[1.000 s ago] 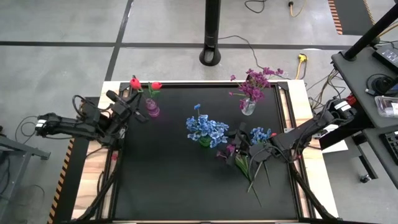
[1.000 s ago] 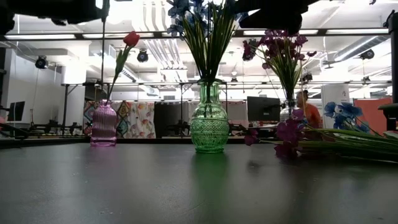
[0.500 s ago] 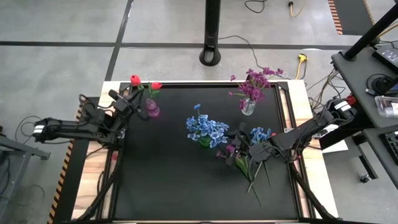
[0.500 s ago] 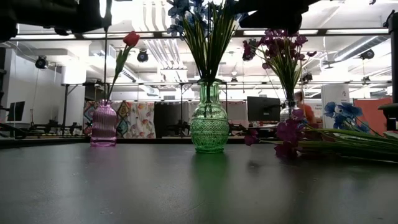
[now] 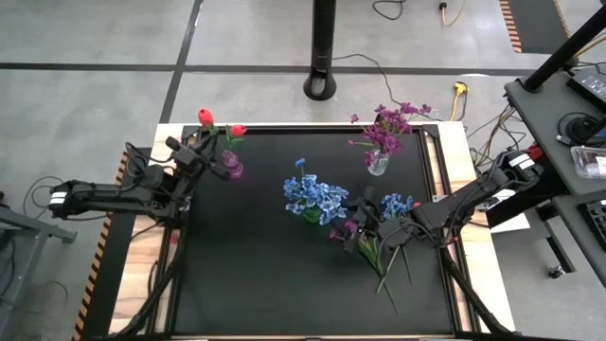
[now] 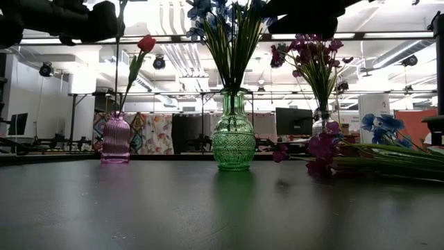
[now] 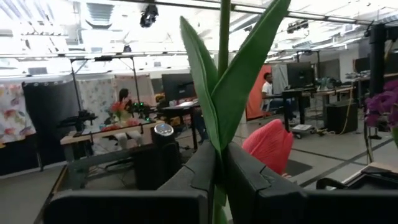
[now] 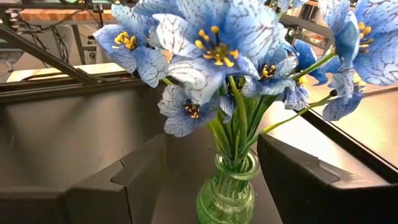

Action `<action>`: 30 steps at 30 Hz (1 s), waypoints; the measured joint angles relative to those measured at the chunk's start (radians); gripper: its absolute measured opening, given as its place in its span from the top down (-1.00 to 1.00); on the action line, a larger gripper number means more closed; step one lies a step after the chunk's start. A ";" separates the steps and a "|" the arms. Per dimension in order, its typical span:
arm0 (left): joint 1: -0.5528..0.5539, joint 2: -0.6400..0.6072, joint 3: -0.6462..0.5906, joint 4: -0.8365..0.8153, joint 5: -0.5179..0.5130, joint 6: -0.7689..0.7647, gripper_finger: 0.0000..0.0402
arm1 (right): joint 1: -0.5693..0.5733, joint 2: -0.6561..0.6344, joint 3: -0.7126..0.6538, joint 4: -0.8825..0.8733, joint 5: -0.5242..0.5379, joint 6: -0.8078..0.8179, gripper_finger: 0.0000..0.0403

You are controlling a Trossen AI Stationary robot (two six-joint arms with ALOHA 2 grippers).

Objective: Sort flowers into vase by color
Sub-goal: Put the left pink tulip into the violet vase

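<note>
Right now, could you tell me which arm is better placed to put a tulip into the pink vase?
Left. The left gripper is shut on a red tulip's stem right beside the pink vase. The right gripper, open, sits over loose flowers across the table.

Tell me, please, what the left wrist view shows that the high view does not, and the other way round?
Only the left wrist view shows the left claw shut on a green tulip stem, and people in the room behind. Only the high view shows the blue bouquet and the loose flowers lying under the right claw. Both show a red tulip bud.
</note>
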 joint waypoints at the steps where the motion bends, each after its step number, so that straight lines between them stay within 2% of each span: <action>1: 0.000 0.000 0.000 0.000 -0.005 -0.005 0.94 | 0.000 0.000 0.000 0.000 0.000 0.000 -0.21; 5: 0.000 0.006 0.000 0.005 -0.007 -0.024 0.84 | 0.000 0.000 0.000 0.000 0.000 0.000 -0.21; 11: 0.000 0.006 0.000 0.003 -0.075 -0.051 0.68 | 0.000 0.000 0.000 0.000 0.000 0.000 -0.21; 15: 0.000 0.007 0.000 -0.001 -0.085 -0.054 0.55 | 0.000 0.000 0.000 0.000 0.000 -0.001 -0.21; 30: -0.005 0.026 0.006 -0.089 -0.087 -0.120 -0.19 | 0.000 0.000 0.000 -0.001 -0.005 0.016 -0.21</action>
